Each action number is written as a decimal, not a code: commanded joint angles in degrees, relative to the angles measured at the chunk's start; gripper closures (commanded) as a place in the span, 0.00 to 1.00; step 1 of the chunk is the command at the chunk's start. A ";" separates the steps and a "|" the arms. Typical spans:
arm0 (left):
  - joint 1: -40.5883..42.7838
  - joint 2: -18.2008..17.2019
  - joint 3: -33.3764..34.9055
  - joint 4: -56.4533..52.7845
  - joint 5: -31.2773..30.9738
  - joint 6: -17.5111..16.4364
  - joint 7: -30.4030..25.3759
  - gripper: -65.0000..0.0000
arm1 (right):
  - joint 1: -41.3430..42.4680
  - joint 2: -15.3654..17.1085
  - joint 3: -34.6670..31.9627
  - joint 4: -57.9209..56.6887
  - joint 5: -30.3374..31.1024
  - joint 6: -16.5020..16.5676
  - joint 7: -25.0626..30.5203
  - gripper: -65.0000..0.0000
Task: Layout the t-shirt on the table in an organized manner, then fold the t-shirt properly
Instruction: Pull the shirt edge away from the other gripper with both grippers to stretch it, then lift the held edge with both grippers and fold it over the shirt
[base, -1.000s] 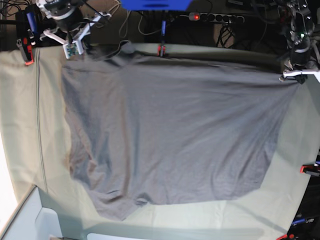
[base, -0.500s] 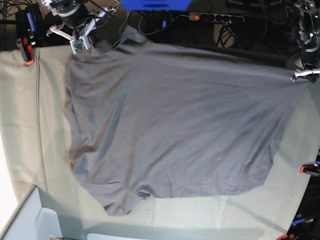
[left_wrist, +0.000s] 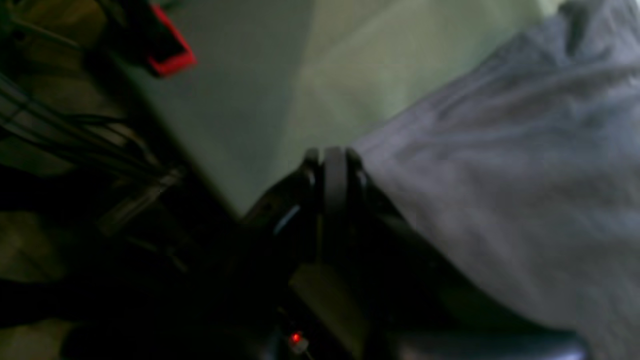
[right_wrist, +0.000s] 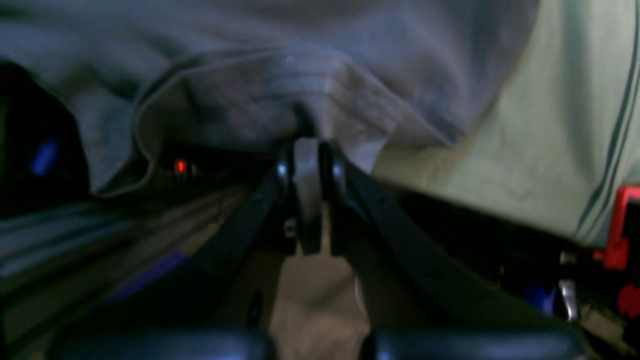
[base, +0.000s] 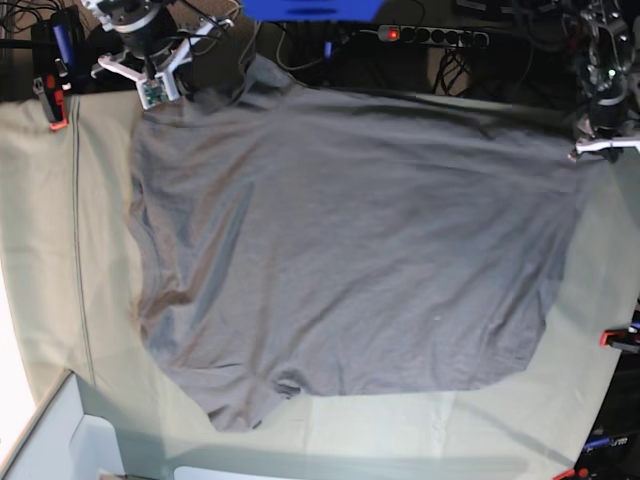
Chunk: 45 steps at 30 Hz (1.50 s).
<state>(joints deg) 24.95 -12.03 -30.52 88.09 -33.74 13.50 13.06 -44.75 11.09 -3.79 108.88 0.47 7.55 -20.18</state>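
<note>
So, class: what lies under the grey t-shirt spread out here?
Under the t-shirt lies the table, its pale green cloth showing all around the shirt's edges. The part beneath the shirt itself is covered, so anything there stays unseen.

The t-shirt (base: 340, 250) lay spread over the middle of the table (base: 50, 250), with bare cloth exposed to its left, right and front in the base view. Its far edge reached the far edge of the table, with one part hanging past that edge. The right gripper (base: 150, 85) stood at the shirt's far-left corner, closed on the fabric; the left gripper (base: 600, 148) stood at the far-right corner, closed on the hem. A clamp (base: 55, 105) sat on the far-left table edge, left of the right gripper. A second clamp (base: 618, 338) sat on the right edge, nearer the front. A power strip (base: 430, 35) lay behind the table.
</note>
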 joint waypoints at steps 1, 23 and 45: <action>-0.20 -0.76 -0.47 1.00 0.46 0.09 -1.85 1.00 | -0.83 0.29 0.32 1.23 0.10 0.32 2.03 1.00; -14.18 -1.29 2.44 -3.48 0.55 0.09 -1.76 1.00 | 19.48 0.20 2.43 -2.20 0.10 0.32 5.02 1.00; -27.28 -0.76 5.86 -11.13 11.89 0.09 -1.76 0.99 | 35.65 -0.15 2.25 -16.00 0.01 0.32 4.93 1.00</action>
<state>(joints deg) -1.37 -12.08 -24.34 76.23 -22.44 13.50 12.75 -9.76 10.59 -1.67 91.96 0.45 7.79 -16.88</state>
